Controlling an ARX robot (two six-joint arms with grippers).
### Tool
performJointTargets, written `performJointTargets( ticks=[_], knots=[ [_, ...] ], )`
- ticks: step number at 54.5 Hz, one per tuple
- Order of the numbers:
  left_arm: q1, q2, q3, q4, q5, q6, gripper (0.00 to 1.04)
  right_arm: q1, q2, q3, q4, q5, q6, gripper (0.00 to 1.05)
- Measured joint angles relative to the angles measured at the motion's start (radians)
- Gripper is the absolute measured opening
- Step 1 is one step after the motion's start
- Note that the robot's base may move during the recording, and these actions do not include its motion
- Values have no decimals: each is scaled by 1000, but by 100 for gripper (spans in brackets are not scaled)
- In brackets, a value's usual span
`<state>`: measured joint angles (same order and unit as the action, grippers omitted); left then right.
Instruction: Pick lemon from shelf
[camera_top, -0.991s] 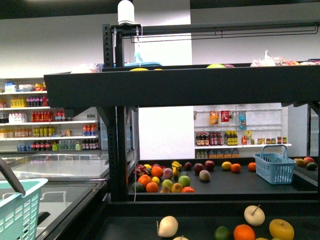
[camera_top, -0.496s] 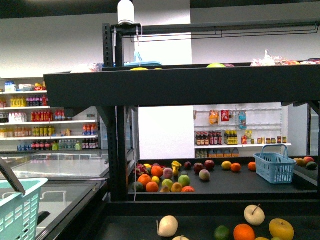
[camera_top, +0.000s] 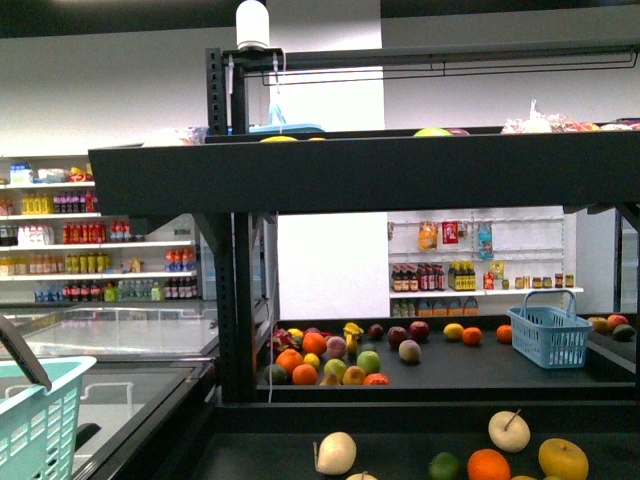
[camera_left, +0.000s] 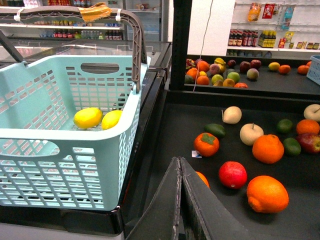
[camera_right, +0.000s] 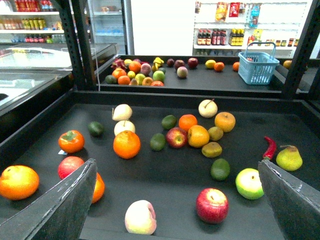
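Two yellow lemons (camera_left: 88, 117) (camera_left: 111, 119) lie in the teal basket (camera_left: 65, 170), which stands beside the black shelf (camera_top: 350, 172). The shelf's lower deck (camera_right: 170, 175) carries mixed fruit, and I cannot tell a lemon among it. My left gripper (camera_left: 179, 161) is shut with nothing in it and hovers over the deck's edge next to the basket. An orange fruit with a nub end (camera_left: 267, 194) and a red fruit (camera_left: 232, 174) lie just beyond it. My right gripper (camera_right: 176, 164) is open above the deck, with a red apple (camera_right: 212, 205) and a pale peach (camera_right: 140, 217) beneath. Neither gripper shows in the front view.
The basket's grey handle (camera_left: 135, 35) stands upright. A blue basket (camera_top: 550, 332) sits on the rear deck (camera_top: 460, 372) beside a fruit pile (camera_top: 325, 358). Black posts (camera_top: 235, 300) flank the decks. Glass-topped freezers (camera_top: 120, 345) stand at the left. A red chilli (camera_right: 270, 147) and a pear (camera_right: 289, 158) lie on the lower deck.
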<state>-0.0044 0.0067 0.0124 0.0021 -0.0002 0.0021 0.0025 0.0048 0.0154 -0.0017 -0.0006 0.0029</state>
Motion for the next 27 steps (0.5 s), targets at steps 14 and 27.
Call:
performJointTargets(
  ticks=[14, 27],
  knots=[
    [0, 0, 0, -1, 0, -2, 26, 0, 0, 0, 0, 0, 0, 97],
    [0, 0, 0, -1, 0, -2, 67, 0, 0, 0, 0, 0, 0, 97]
  ],
)
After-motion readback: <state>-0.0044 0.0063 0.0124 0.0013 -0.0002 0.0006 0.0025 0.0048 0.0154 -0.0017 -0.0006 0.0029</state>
